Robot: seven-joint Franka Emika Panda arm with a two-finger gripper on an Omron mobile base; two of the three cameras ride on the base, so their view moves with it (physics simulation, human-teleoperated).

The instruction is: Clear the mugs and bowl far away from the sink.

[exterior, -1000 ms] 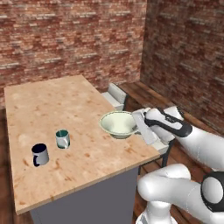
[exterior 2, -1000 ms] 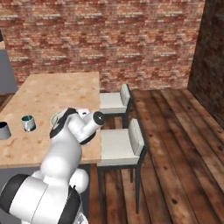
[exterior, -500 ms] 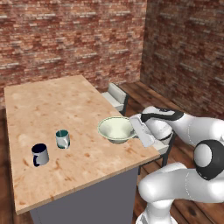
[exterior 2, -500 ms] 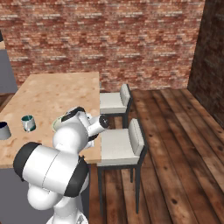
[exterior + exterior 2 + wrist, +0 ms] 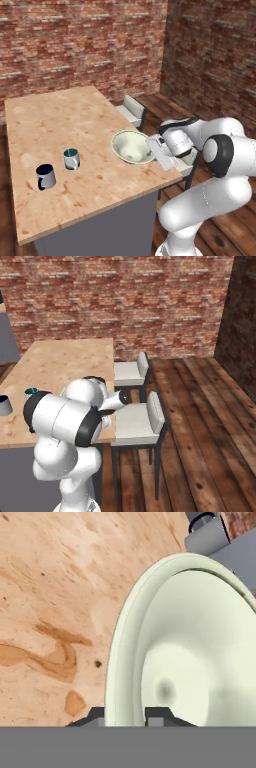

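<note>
The wide pale cream-green bowl rests on the wooden counter near its right edge. My gripper is at the bowl's right rim. In the hand view the bowl looms large and its rim runs between my gripper's two fingertips, which are shut on it. Two small mugs stand to the left: one teal inside, one dark navy inside. The right base view shows them too, the teal mug and the navy mug. The sink is out of view.
Two light-cushioned chairs stand against the counter's right side, just beyond the bowl. One chair back shows behind the bowl. Brick walls close off the back and the right, with wooden floor beside the chairs.
The bowl slid slightly toward the counter's front edge with the gripper. The arm's elbow rose and swung forward toward the counter. The mugs stayed put.
</note>
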